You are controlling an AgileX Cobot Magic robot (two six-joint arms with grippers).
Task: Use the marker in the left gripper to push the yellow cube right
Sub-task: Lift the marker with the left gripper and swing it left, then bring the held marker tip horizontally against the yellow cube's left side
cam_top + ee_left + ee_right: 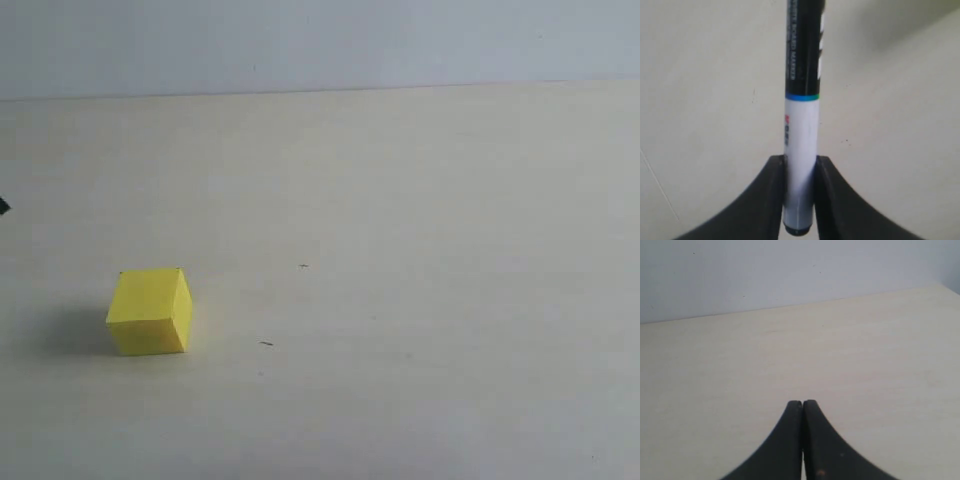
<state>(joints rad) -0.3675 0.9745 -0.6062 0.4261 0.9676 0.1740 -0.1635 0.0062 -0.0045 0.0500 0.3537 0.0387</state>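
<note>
- left gripper (800,167) is clamped on the marker (801,127); jaws closed against the white barrel near its butt end; black cap end sticks out well past the jaws
- long overhang, so a sideways load at the cap end could probably pivot the pen or slip it in the grip
- right gripper (803,407) has its jaws pressed together with nothing between them; it hangs over bare table and is not part of this step
- yellow cube (150,311) sits on the table (420,230) in the lower left of the exterior frame, apart from everything; only a bit of it shows in the top right corner of the left wrist view, so the pen is likely not lined up on it yet
- a dark sliver (3,206) shows at the left edge, mid height; cannot tell whether it is gripper or pen
- risks: contact high on the cube may tip it rather than slide it; off-centre contact may spin it so it drifts off line instead of going right; a pen tip carried too low may catch on the table
</note>
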